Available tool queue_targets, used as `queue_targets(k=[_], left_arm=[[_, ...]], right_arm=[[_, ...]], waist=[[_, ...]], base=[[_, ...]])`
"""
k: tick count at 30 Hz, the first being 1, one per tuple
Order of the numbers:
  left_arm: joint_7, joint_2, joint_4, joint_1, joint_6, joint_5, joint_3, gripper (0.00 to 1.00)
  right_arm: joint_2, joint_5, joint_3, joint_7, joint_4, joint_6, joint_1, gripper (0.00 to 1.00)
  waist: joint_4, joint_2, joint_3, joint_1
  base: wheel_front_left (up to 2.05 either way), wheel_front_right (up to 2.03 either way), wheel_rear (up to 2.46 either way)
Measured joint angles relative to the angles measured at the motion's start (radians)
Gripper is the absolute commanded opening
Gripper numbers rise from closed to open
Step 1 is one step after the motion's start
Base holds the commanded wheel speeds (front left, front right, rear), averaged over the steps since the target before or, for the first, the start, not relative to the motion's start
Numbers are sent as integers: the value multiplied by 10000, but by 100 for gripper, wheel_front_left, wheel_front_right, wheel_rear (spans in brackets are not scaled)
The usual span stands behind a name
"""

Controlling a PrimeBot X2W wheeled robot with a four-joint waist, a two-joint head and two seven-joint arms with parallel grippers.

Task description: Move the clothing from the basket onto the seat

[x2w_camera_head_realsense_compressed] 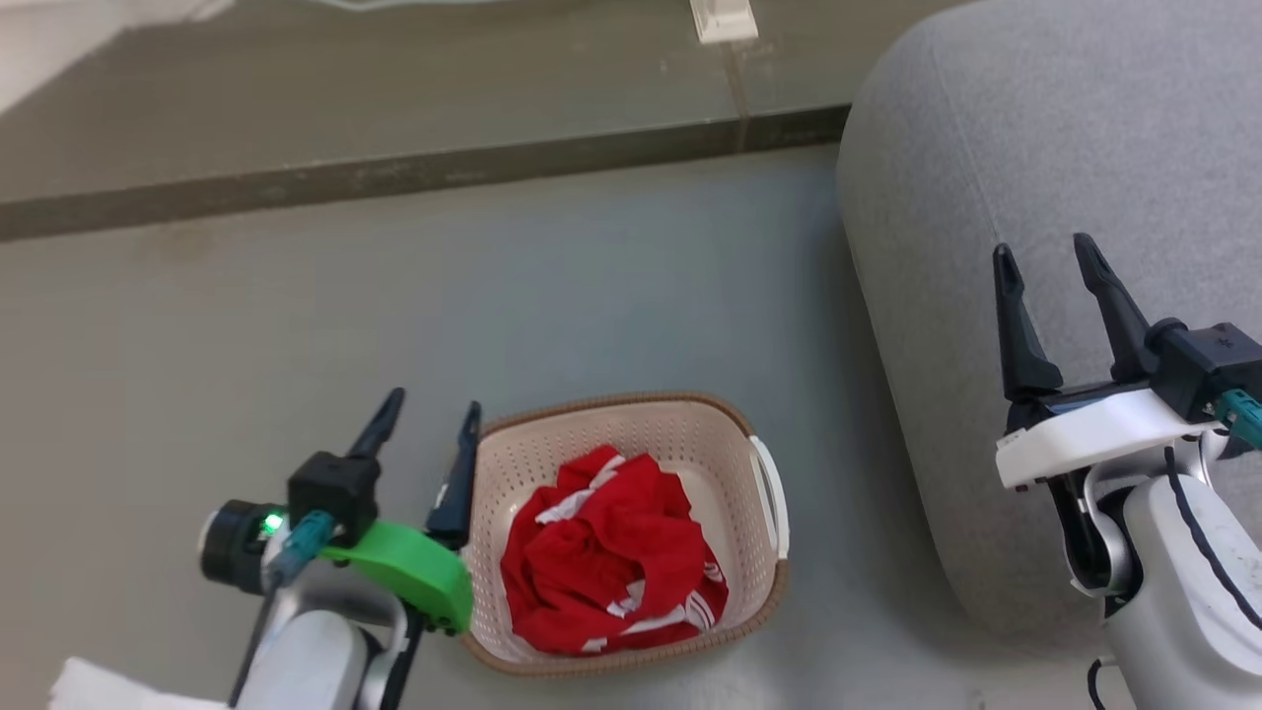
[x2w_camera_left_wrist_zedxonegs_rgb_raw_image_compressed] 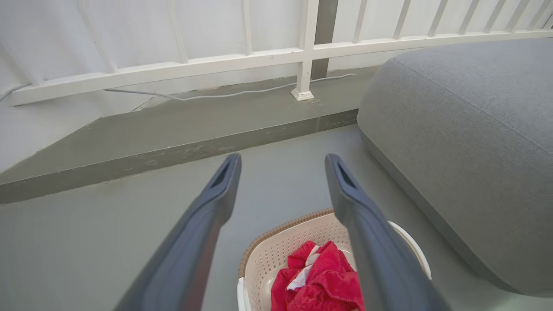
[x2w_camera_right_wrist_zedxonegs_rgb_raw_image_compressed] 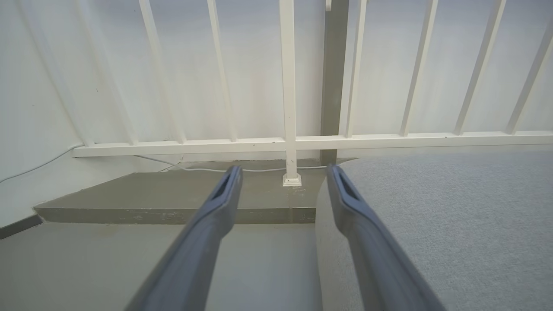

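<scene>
Red clothing (x2w_camera_head_realsense_compressed: 611,557) with white stripes lies crumpled in the cream basket (x2w_camera_head_realsense_compressed: 720,444) on the floor, and the clothing (x2w_camera_left_wrist_zedxonegs_rgb_raw_image_compressed: 319,280) and the basket (x2w_camera_left_wrist_zedxonegs_rgb_raw_image_compressed: 268,255) also appear low in the left wrist view. My left gripper (x2w_camera_head_realsense_compressed: 434,412) hangs open and empty just left of the basket's rim; in its own wrist view the left gripper (x2w_camera_left_wrist_zedxonegs_rgb_raw_image_compressed: 283,162) points over the floor. The big grey seat (x2w_camera_head_realsense_compressed: 1065,148) fills the right. My right gripper (x2w_camera_head_realsense_compressed: 1045,251) is open and empty above the seat's near edge; the right gripper (x2w_camera_right_wrist_zedxonegs_rgb_raw_image_compressed: 283,172) straddles the edge of the seat (x2w_camera_right_wrist_zedxonegs_rgb_raw_image_compressed: 453,224).
A raised concrete step (x2w_camera_head_realsense_compressed: 394,177) crosses the floor behind the basket. A white railing (x2w_camera_right_wrist_zedxonegs_rgb_raw_image_compressed: 287,142) with a post base (x2w_camera_left_wrist_zedxonegs_rgb_raw_image_compressed: 301,94) stands on it, and a thin white cable (x2w_camera_left_wrist_zedxonegs_rgb_raw_image_compressed: 216,95) runs along its foot. Grey floor (x2w_camera_head_realsense_compressed: 493,296) lies between basket and step.
</scene>
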State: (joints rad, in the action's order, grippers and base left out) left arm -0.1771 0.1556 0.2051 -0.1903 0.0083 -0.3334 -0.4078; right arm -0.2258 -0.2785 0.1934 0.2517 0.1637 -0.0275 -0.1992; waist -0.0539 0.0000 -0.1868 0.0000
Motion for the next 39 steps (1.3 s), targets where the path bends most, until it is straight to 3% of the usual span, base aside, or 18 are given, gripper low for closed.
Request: queue_targets(k=[17,39], left_arm=[[1074,-418,1687,-1642,-437,435,-786,100],[2036,-77,4286,-3807,-656,1149,-997,100]], right_arm=[[596,-21,90,2,-1114,157,-1125,100],[1415,-23,148,33,-1979,472,-2242,100]], waist=[[-763,0,-2302,0],[-2370,0,-5202,2]], base=[[0,0,0],[0,0,0]])
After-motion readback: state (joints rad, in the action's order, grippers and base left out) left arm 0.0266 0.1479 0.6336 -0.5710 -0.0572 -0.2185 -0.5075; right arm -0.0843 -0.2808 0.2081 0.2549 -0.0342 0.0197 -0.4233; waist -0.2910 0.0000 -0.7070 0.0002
